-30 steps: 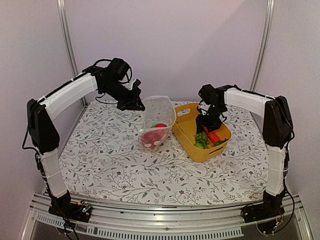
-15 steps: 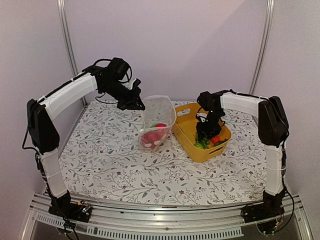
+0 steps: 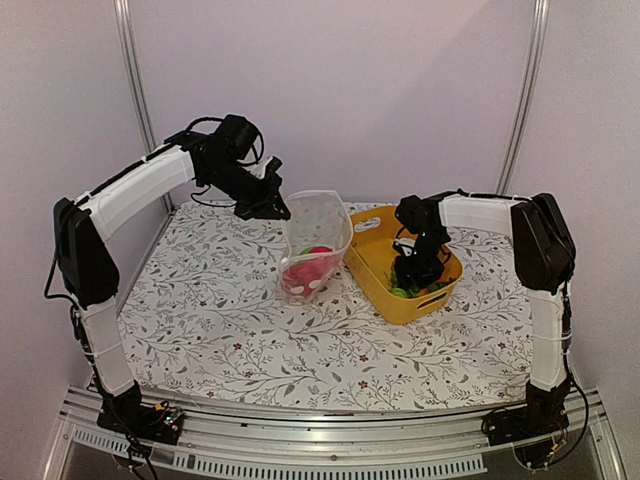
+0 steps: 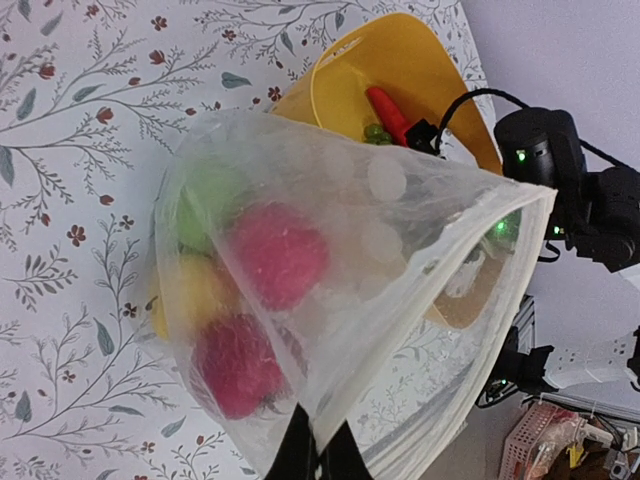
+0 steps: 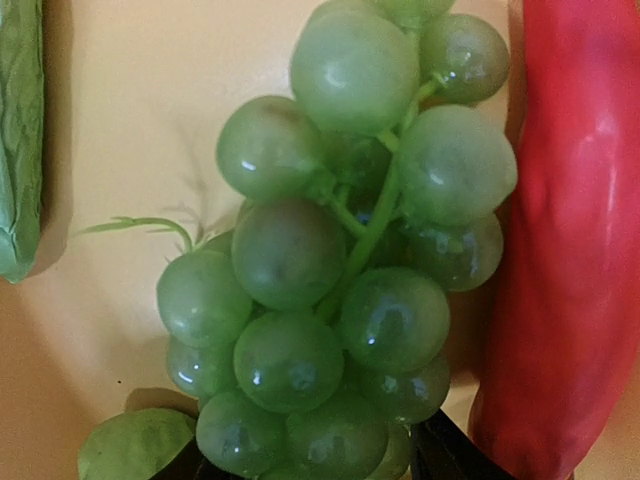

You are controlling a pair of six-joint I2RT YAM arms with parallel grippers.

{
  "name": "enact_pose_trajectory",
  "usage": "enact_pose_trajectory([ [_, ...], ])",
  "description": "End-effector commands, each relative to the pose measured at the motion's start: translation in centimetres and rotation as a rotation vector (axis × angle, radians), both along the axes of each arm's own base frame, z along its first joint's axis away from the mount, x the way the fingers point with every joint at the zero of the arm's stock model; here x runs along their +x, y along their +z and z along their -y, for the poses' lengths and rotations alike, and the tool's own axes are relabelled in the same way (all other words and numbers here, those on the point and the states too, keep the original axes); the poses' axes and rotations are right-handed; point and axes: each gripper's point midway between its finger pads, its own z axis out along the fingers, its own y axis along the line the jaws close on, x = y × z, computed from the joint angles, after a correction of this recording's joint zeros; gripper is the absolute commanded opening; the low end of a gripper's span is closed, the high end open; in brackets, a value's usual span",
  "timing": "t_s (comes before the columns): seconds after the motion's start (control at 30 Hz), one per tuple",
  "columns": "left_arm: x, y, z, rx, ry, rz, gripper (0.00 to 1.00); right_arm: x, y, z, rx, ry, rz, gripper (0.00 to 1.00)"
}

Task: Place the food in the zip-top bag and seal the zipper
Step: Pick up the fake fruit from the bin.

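partway: some food bagged, zipper [image 4: 420,165] unsealed.
left tool [image 3: 270,208] clenched on the zip-top bag [image 3: 318,235] rim; red, yellow and green pieces inside. right tool [image 3: 412,275] straddles grapes [image 5: 330,260] in the yellow tub [image 3: 375,275]; i cannot tell if it grips.

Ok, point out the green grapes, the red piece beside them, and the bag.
green grapes [image 5: 300,250], right wrist view, bunch centre
red piece [image 5: 570,230], right wrist view, mid-body
zip-top bag [image 4: 400,215], left wrist view, clear upper wall
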Motion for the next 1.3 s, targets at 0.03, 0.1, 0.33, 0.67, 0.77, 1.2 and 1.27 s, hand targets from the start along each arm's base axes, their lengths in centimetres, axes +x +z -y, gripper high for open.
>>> enact_pose_trajectory([
  [0.03, 0.3, 0.2, 0.5, -0.016, -0.009, 0.004, 0.00, -0.5, -2.9, -1.0, 0.039, 0.033, -0.030, 0.53],
  [0.1, 0.3, 0.2, 0.6, -0.017, -0.009, 0.003, 0.00, -0.6, -3.3, -1.2, 0.054, 0.041, -0.030, 0.47],
  [0.33, 0.3, 0.2, 0.5, -0.016, -0.008, 0.003, 0.00, -0.2, -1.9, -2.2, 0.093, 0.052, 0.013, 0.19],
  [0.67, 0.4, 0.2, 0.5, -0.017, -0.007, 0.008, 0.00, 1.0, 6.2, -3.4, 0.166, 0.051, 0.154, 0.04],
  [0.77, 0.5, 0.2, 0.7, -0.021, -0.008, 0.007, 0.00, 1.3, 9.0, -3.8, 0.191, 0.051, 0.201, 0.02],
  [1.2, 0.9, 0.0, 0.9, -0.025, -0.004, 0.004, 0.00, -0.2, 24.8, -8.3, 0.443, 0.112, 0.419, 0.00],
  [1.27, 0.9, 0.1, 0.9, -0.025, -0.004, 0.005, 0.00, -0.8, 27.4, -9.1, 0.496, 0.126, 0.454, 0.00],
])
